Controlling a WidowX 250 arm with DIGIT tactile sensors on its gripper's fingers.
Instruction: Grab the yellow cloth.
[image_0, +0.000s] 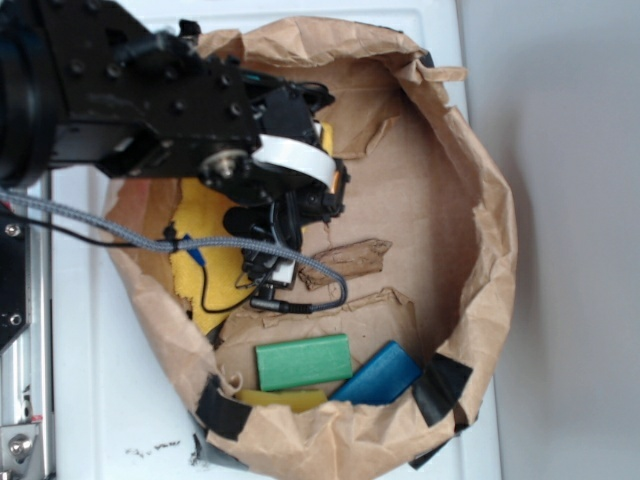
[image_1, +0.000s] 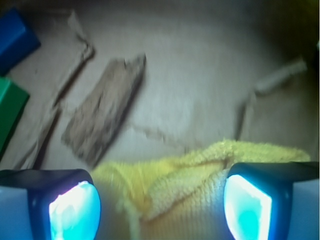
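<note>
**Mia:** Where is the yellow cloth (image_1: 200, 185)?

**Ben:** It lies on the floor of the big brown paper bag (image_0: 470, 170). The bag sits on the white desk (image_0: 110, 400). In the view from outside, the black robot arm (image_0: 130, 90) covers most of the cloth. You can only see a yellow part sticking out under the arm, by the bag's left wall.

**Mia:** And the gripper (image_1: 160, 207)?

**Ben:** It is spread wide. In the wrist view, one finger is on each side of the cloth, and the fuzzy, folded cloth fills the gap between them. I cannot tell if the fingers touch the cloth.

**Mia:** What else is in the bag?

**Ben:** A green block (image_0: 303, 362) and a blue block (image_0: 377, 375) lie side by side near the bag's lower edge, apart from the cloth. A flat yellow block (image_0: 282, 398) peeks out just below the green block. A torn strip of brown paper (image_0: 350, 258) lies on the bag floor between the cloth and the blocks.

**Mia:** Is there tape?

**Ben:** Yes, black tape (image_0: 442, 388) is on the bag's rim, next to the blue block.
</note>
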